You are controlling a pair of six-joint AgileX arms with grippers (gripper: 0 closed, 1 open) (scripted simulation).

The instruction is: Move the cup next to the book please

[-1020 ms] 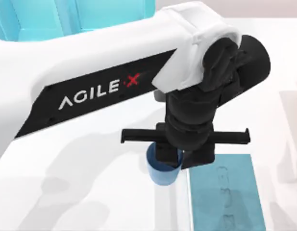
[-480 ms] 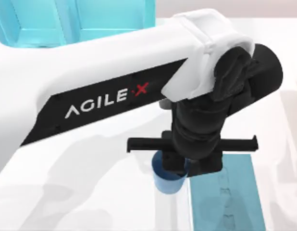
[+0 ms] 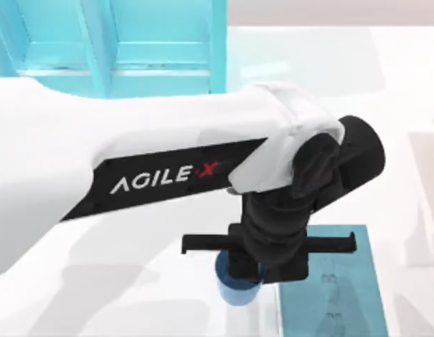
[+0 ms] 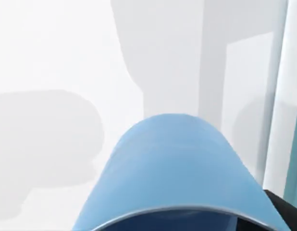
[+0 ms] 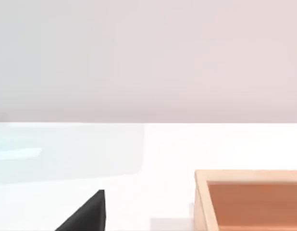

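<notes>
A: How does the cup look?
B: Small, round, blue, paler toward its base, just left of the teal book on the white surface.
A: Your left fingers?
B: Closed on the cup; my arm has drawn nearer since 0.5 s ago.

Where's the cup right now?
In the top view the cup sits low and centre, under the left gripper, just left of the book.
</notes>
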